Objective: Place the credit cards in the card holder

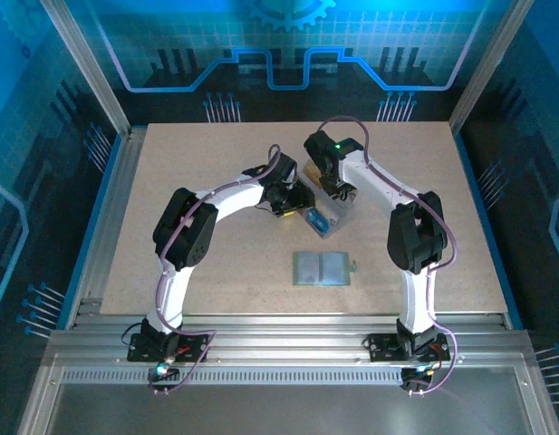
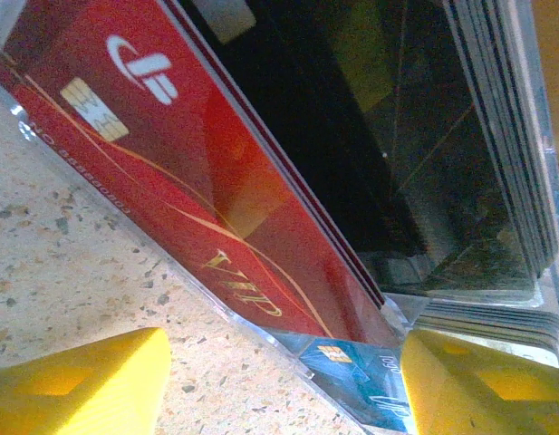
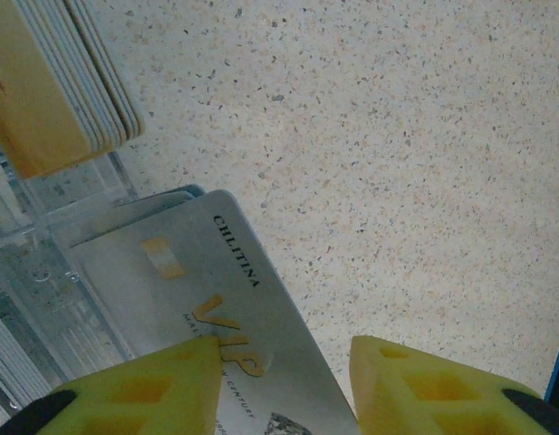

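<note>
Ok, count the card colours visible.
5. Left wrist view: red card against the tray wall, black card behind it, blue card between the left fingers. Right wrist view: tan-gold stack top left, silver card by the right fingers. More may be hidden.

Overhead, we see the desk softly and evenly lit from above, ringed by blue-glowing walls, with only faint shadows under the arms. At the left wrist we find warm glare across the red card, the black cards beside it dim, and the near yellow jaws blurred; the right wrist view is bright, slightly hazy.
</note>
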Motion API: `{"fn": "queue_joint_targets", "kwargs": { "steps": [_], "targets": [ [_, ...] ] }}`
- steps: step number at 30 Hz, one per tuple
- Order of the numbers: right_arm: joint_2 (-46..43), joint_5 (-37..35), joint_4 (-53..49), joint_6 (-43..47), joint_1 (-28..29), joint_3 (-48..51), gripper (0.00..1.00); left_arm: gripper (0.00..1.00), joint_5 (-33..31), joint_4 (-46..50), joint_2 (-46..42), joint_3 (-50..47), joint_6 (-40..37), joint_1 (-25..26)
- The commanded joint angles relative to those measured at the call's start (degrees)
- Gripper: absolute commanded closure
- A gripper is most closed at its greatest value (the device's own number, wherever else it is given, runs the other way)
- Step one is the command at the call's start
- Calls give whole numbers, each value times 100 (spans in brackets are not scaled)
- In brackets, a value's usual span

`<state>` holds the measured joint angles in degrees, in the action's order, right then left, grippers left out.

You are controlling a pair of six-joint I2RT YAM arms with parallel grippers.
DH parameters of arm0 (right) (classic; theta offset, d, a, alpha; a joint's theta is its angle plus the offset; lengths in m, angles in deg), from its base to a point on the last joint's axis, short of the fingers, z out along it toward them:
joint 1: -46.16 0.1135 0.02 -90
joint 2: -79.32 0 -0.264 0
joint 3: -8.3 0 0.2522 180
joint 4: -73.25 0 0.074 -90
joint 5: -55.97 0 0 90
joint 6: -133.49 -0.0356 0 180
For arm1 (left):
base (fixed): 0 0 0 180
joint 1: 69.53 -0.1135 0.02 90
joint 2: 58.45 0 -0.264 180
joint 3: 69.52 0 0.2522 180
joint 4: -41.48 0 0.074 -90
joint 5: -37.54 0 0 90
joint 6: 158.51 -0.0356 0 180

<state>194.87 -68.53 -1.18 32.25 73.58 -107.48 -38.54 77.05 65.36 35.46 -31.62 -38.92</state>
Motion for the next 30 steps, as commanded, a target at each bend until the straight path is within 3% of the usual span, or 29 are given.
{"fn": "queue_joint_targets", "kwargs": {
  "steps": [1, 30],
  "targets": [
    [56, -149, -182, 61, 18, -195, 61, 31, -311, 386, 243, -263, -137, -2],
    [-87, -110, -413, 113, 132, -316, 86, 32, -222, 255, 240, -412, -74, -84]
  ]
}}
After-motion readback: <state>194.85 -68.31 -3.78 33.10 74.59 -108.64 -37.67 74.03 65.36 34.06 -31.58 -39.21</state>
